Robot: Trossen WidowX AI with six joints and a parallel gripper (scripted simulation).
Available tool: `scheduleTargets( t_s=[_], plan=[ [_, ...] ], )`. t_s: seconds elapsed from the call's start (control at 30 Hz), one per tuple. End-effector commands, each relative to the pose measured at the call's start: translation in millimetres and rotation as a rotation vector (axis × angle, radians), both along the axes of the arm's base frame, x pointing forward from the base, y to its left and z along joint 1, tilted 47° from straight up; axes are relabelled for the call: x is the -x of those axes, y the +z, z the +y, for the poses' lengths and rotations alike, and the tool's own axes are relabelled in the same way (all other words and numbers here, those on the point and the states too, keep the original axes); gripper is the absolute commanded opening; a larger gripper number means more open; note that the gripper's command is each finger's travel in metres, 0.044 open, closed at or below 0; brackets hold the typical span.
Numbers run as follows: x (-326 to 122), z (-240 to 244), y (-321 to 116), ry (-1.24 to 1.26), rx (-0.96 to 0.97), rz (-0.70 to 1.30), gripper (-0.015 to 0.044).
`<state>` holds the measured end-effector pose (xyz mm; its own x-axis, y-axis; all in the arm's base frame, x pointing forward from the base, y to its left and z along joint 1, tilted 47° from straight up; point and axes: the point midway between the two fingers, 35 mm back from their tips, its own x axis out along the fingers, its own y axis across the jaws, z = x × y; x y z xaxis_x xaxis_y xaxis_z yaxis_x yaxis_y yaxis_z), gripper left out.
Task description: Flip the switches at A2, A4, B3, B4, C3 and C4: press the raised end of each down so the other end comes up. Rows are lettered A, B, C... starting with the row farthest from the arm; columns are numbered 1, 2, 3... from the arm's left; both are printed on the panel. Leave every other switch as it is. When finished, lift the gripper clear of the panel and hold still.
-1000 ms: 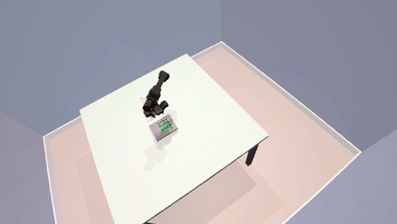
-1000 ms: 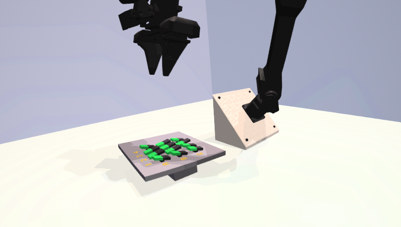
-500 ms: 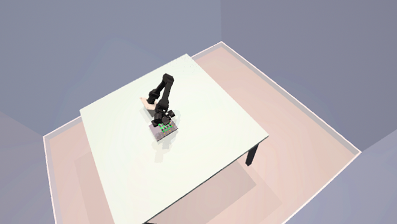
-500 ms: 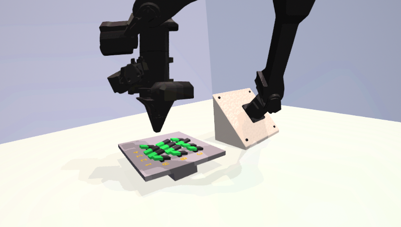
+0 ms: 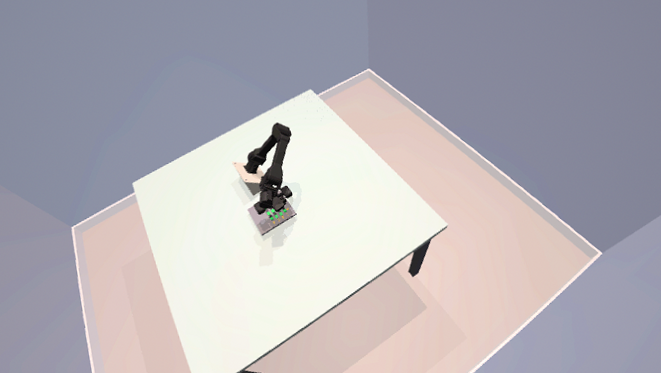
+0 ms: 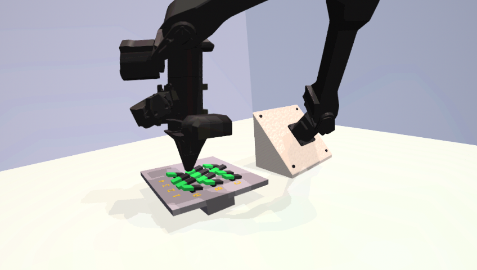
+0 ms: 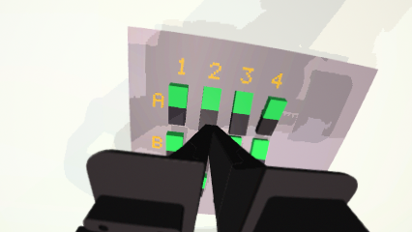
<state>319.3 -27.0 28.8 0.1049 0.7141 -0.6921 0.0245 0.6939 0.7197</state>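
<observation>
The panel (image 5: 263,225) (image 6: 249,184) (image 7: 160,58) has rows of green and black rocker switches. My gripper (image 6: 189,170) (image 7: 210,130) is shut and empty, pointing down low over the panel. In the wrist view its tips lie just below A2 and cover part of row B; contact is unclear. Switch A4 (image 6: 171,174) (image 7: 275,108) has its green end raised. Switch A3 (image 7: 243,102) is fully visible, but its tilt is unclear. Switch B4 (image 7: 259,149) shows its green end; B3 (image 7: 236,140) is partly covered. C3 and C4 are hidden in the wrist view.
The arm's wedge-shaped base (image 6: 274,133) stands beside the panel. A dark block (image 6: 219,203) is under the panel. Unlisted switches A1 (image 7: 178,97) and A2 (image 7: 211,99) adjoin the tips' area, with B1 (image 7: 174,141) below A1. All sit on the white table (image 5: 303,285).
</observation>
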Motion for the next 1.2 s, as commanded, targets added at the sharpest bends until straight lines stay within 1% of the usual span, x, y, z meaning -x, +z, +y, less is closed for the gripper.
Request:
scheduleTargets(
  t_s=[0.0, 1.17],
  plan=[
    [0.6, 5.8, -4.5, -0.003, -0.008, 0.005, 0.0],
    [0.0, 11.0, -9.4, -0.003, -0.008, 0.005, 0.0]
  ],
)
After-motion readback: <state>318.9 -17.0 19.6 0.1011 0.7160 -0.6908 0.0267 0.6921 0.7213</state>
